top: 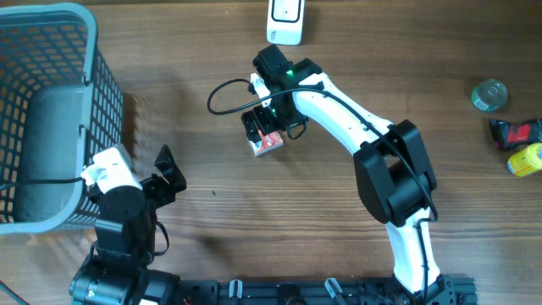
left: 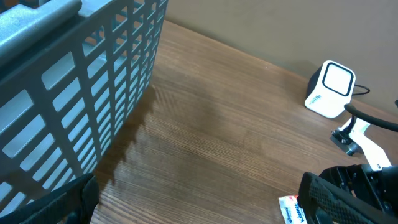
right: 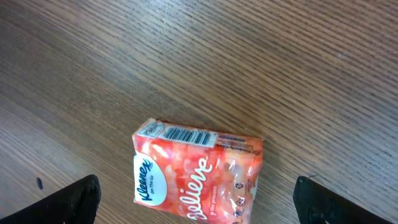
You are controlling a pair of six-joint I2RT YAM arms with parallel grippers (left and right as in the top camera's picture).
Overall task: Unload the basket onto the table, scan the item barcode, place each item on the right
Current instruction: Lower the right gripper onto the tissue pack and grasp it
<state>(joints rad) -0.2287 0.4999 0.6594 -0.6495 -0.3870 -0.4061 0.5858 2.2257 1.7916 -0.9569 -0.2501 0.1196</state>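
The tissue pack lies flat on the table, printed face up, below the spread right fingers; in the right wrist view its long axis runs left to right, dipping slightly toward the right; the Kleenex logo sits at the left end, and the barcode is on the narrow panel along the upper edge, near the upper-left corner; the bottom of the pack is cut off by the lower edge of that view.

The right fingers stand as wide apart as they go and hold nothing; each is well clear of the pack's ends; only their tips show, in the bottom corners.

From overhead the pack is partly hidden under the right arm's wrist; a good part of its red-and-white face shows; a black cable loops beside it. The white scanner stands at the far edge, its top cut off by the frame.

The left fingers are fully spread and empty, just beside the grey basket; in the left wrist view one finger covers most of the pack, leaving a corner.

Near the right edge lie a round can, a red-and-black thing and a yellow thing; too small to identify.
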